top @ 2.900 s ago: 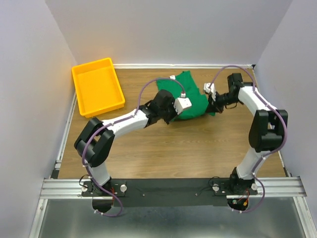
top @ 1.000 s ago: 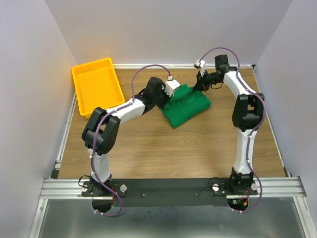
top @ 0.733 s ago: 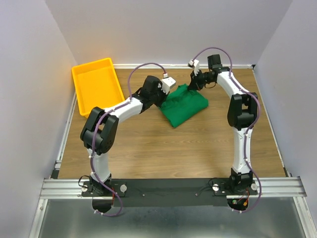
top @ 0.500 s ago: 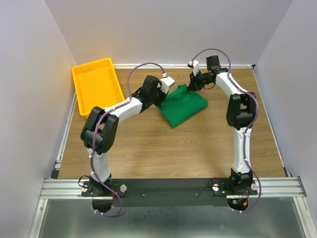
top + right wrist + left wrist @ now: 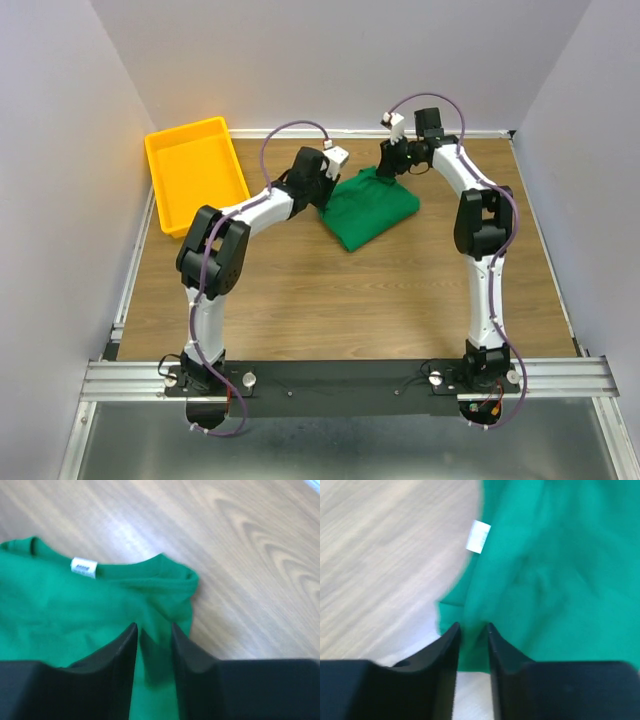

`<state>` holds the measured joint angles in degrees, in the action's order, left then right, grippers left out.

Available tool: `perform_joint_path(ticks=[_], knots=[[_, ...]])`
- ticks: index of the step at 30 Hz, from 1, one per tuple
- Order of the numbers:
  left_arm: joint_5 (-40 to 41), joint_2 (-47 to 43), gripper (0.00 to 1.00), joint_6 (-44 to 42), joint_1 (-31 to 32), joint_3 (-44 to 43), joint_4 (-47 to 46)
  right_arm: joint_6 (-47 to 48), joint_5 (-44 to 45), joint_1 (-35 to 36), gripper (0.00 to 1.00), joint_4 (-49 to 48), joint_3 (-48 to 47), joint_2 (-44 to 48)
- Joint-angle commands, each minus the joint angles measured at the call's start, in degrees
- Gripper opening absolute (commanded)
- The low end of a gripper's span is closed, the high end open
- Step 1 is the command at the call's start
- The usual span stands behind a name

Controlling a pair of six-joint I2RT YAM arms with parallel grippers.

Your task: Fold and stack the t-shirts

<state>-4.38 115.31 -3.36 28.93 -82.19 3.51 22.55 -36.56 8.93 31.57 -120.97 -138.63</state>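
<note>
The dark green t-shirt [image 5: 375, 205] lies folded into a compact bundle on the wooden table [image 5: 300, 290], right of centre at the back. My left gripper [image 5: 327, 188] hovers at its left edge, jaws apart; the left wrist view shows green cloth [image 5: 555, 580] and the white neck tag [image 5: 478, 536] below the open left gripper [image 5: 472, 629]. My right gripper [image 5: 386, 165] is at the shirt's far corner. In the right wrist view the collar and tag [image 5: 83, 566] lie beyond the open right gripper [image 5: 153, 628], with cloth [image 5: 75, 610] under the gap. Neither gripper holds anything.
An empty orange tray [image 5: 195, 175] sits at the back left of the table. Grey walls close in the back and both sides. Bare wood stretches between the shirt and the arm bases at the near edge.
Both grippers have opened and let go of the shirt's edge. The arms carried the fold toward the back, and the shirt now rests flat as a smaller bundle.
</note>
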Motion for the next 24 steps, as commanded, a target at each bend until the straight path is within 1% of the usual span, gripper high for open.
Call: perform_joint_path(ticks=[1,2,3,5,6,7,9,10,11,12,13,14,15,16,17,18,21,24], knots=[[13.84,2.81,0.73,5.90,-1.59,-8.30,2.63,-12.92,8.75,0.39,0.52,-6.33,-2.78,-1.12],[17.62,2.99,0.73,6.95,-1.68,-8.33,2.64,-15.14,10.87,0.47,0.54,-7.22,-2.96,-0.77],[23.66,2.99,0.75,8.09,-2.12,-11.90,4.12,-16.21,12.28,0.39,0.57,-7.40,-2.96,0.19],[28.18,1.43,0.81,8.80,-2.47,-15.43,4.84,-19.72,17.81,0.39,0.70,-8.28,-2.08,1.86],[30.29,0.37,0.81,8.80,-2.73,-15.80,4.84,-20.25,18.36,0.04,0.70,-8.19,-1.38,2.48],[30.22,-2.43,0.81,8.28,-3.08,-15.89,4.58,-20.70,16.88,-0.31,0.70,-8.28,-0.42,4.66],[25.07,-6.04,0.79,8.01,-3.35,-13.01,2.48,-22.27,13.20,-2.15,0.70,-8.19,3.36,6.52],[20.34,-10.15,0.77,8.71,-3.79,-11.17,1.34,-24.02,5.26,-3.73,0.68,-7.85,4.85,8.18],[15.24,-11.93,0.75,10.63,-4.05,-9.23,0.11,-23.69,-0.39,-4.35,0.65,-7.84,7.21,9.24],[3.36,-14.56,0.66,13.96,-4.49,-4.86,-2.60,-20.56,-12.19,-4.88,0.57,-7.84,11.15,10.04],[-2.94,-14.93,0.44,16.08,-4.49,-1.51,-5.07,-19.65,-15.79,-4.80,0.41,-7.75,12.93,11.26],[-10.57,-14.85,0.35,18.45,-4.41,-0.35,-5.52,-19.30,-18.79,-4.62,0.36,-7.67,14.25,11.27],[-13.78,-13.37,0.25,22.91,-4.32,0.36,-5.88,-19.55,-22.73,-4.27,0.23,-6.80,13.92,10.75],[-16.07,-13.35,0.15,22.95,-4.32,1.06,-6.23,-20.17,-23.21,-3.84,0.23,-6.00,12.96,9.88],[-17.58,-11.53,0.10,26.09,-3.97,1.59,-6.41,-20.96,-23.47,-3.48,0.13,-5.74,11.91,9.00],[-19.24,-10.72,0.09,26.90,-3.71,2.99,-8.15,-21.92,-23.39,-2.87,0.12,-5.65,10.42,6.81],[-20.83,-8.79,0.08,29.63,-2.47,5.20,-12.55,-30.60,-19.00,-2.25,0.13,-5.38,3.48,0.83],[-22.16,-5.89,0.06,30.42,-2.12,4.24,-12.56,-32.04,-13.73,-1.99,0.12,-5.38,1.17,-1.38]])
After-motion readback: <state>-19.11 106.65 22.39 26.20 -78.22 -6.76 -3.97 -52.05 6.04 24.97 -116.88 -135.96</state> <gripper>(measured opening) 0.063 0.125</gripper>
